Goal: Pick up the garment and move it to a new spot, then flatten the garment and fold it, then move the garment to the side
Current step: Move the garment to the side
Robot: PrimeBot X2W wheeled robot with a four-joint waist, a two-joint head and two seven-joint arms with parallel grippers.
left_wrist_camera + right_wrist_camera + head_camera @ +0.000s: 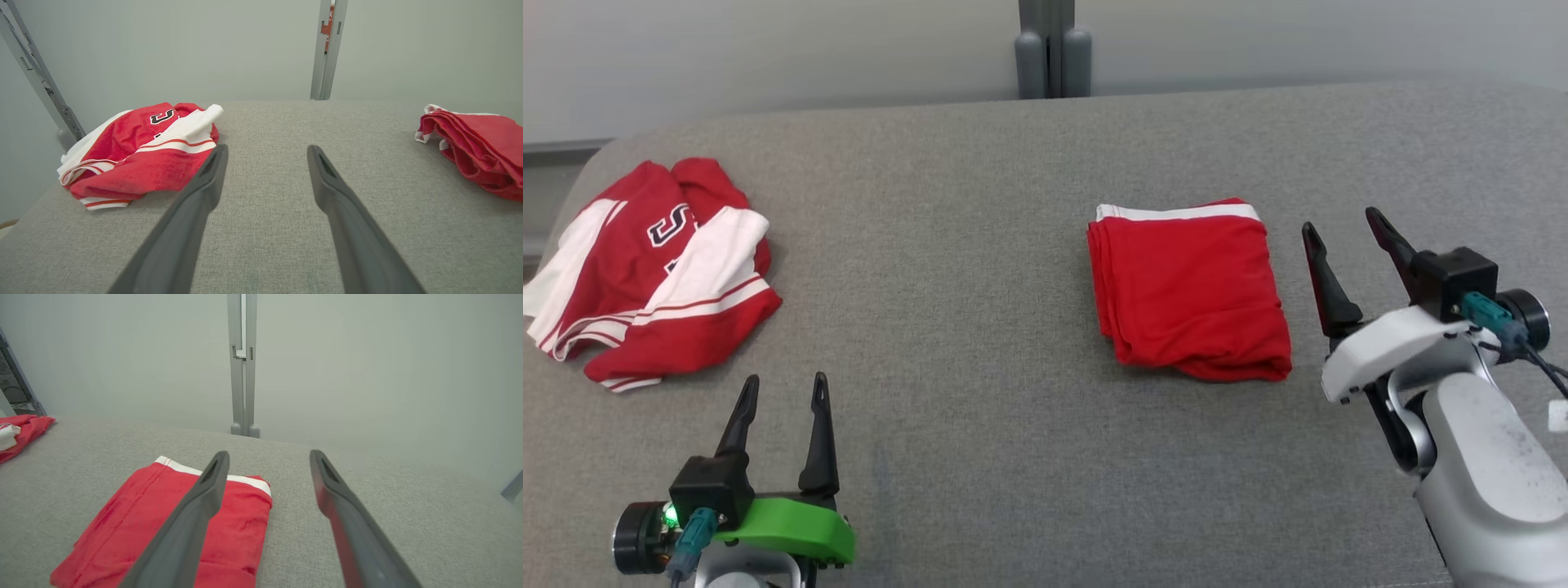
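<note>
Garment (645,269) crumpled, red and white, black "S" readable

L gripper (786,379) near the surface's (1013,474) front edge, left side: jaws wide apart, empty, pointing fwd. R gripper (1340,220) by right edge: also spread, empty, tilted left.

On the grey fabric tabletop (980,286) lie a crumpled red-and-white jersey (645,269), left, and a folded red cloth garment (1188,290), right; the left end effector (784,384) and right end effector (1339,222) gape empty.
</note>
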